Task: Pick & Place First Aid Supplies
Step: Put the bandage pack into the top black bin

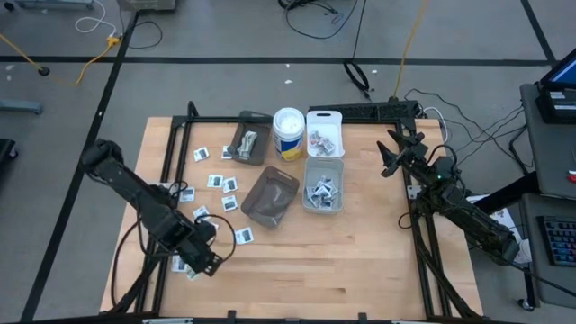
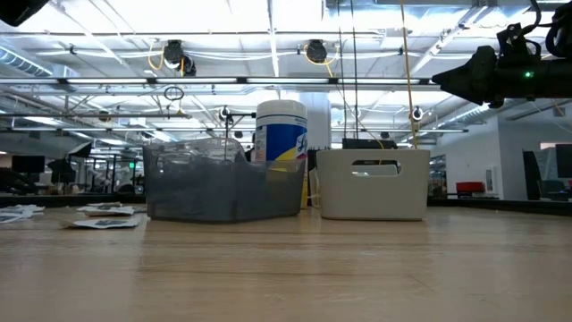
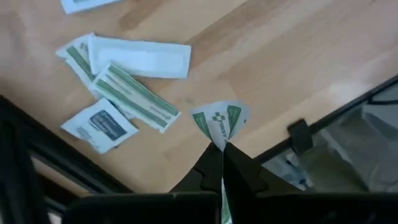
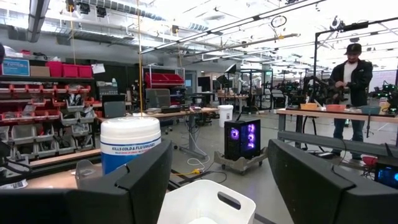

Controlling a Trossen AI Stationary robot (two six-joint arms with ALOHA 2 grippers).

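Observation:
First aid supplies lie loose on the wooden table's left half: white square packets (image 1: 216,181) and green-white strips (image 3: 132,94). My left gripper (image 3: 222,149) hangs near the front left corner (image 1: 205,263), shut on one green-white strip packet (image 3: 220,123) above a small heap of packets (image 3: 99,124). My right gripper (image 1: 393,148) waits raised at the right, open (image 4: 230,174), touching nothing. More packets lie in a clear bin (image 1: 322,187) at mid-table. My left gripper pinches the green-white strip packet between its two fingertips (image 3: 210,163). The packet's free end (image 3: 219,122) sticks out past the tips, slightly curled. The fingers come steeply from above. The packet is lifted clear of the table and the packets below.
At mid-table stand two smoky bins (image 1: 271,196) (image 1: 249,144), a white bin (image 1: 325,133) and a white wipes tub (image 1: 288,133). A black frame rail (image 1: 171,157) runs along the table's left side and another (image 1: 423,243) along the right.

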